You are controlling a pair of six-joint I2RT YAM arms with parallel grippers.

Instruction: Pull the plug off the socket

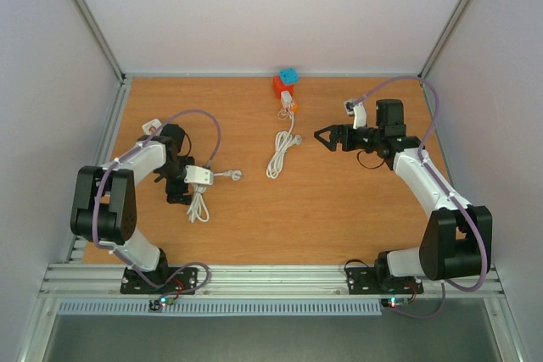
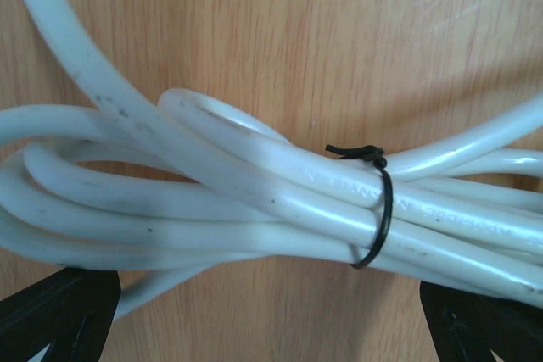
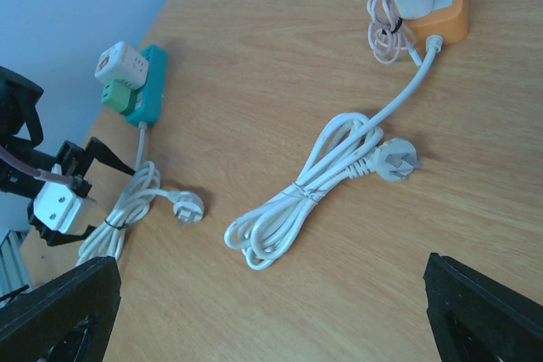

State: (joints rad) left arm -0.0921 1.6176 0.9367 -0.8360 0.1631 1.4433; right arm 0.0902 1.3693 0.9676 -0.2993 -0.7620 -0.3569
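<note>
Wooden table (image 1: 356, 218). Right arm (image 1: 428, 188) bent at the elbow, forearm reaching in; right gripper (image 1: 321, 138) pointed left twd table centre, jaws wide, holding nothing. Left arm (image 1: 127, 184) folded; left gripper (image 2: 271, 328) aimed straight down, fingers spread either side of a tied white cable bundle (image 2: 254, 201), not clamping it. Orange socket (image 1: 278, 86) lay rear centre, long axis approx. front-to-back. Its cord coil (image 1: 278, 157) lay nearer. White plug (image 1: 288, 101) sat in its top face. Socket and plug cut off in right wrist view.
</note>
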